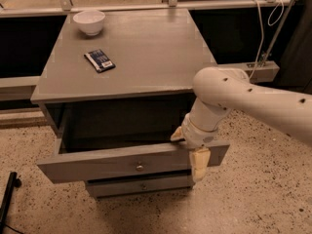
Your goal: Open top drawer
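Note:
The top drawer is a wide grey front with a small round metal knob. It stands pulled out from the grey cabinet, and its dark inside shows. My gripper is at the right end of the drawer front, on its top edge. The gripper is open. One finger is behind the front, inside the drawer. The other finger hangs down in front of it. My white arm comes in from the right.
A narrower grey drawer sits shut below. A white bowl and a dark flat packet lie on the cabinet top. A black pole stands on the speckled floor at left. Cables hang at back right.

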Available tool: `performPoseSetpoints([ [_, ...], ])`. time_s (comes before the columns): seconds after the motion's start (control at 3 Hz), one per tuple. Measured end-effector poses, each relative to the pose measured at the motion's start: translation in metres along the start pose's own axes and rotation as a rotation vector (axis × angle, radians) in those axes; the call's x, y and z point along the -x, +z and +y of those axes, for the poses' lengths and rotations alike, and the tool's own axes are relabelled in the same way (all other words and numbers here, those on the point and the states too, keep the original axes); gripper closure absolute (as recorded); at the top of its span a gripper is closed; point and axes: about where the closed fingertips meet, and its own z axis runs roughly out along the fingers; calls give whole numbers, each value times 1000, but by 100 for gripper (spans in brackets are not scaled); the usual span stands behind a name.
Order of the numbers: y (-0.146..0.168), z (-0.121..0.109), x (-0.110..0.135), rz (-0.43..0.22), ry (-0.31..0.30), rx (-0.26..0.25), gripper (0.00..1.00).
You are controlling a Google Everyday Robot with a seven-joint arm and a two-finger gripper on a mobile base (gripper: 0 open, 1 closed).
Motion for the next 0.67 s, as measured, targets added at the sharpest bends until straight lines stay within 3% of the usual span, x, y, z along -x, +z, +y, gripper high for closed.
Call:
performPoseSetpoints([
  [0.33, 15, 16, -1, -27, 24, 91, 29],
  [0.67, 8, 30, 4, -32, 23, 118, 29],
])
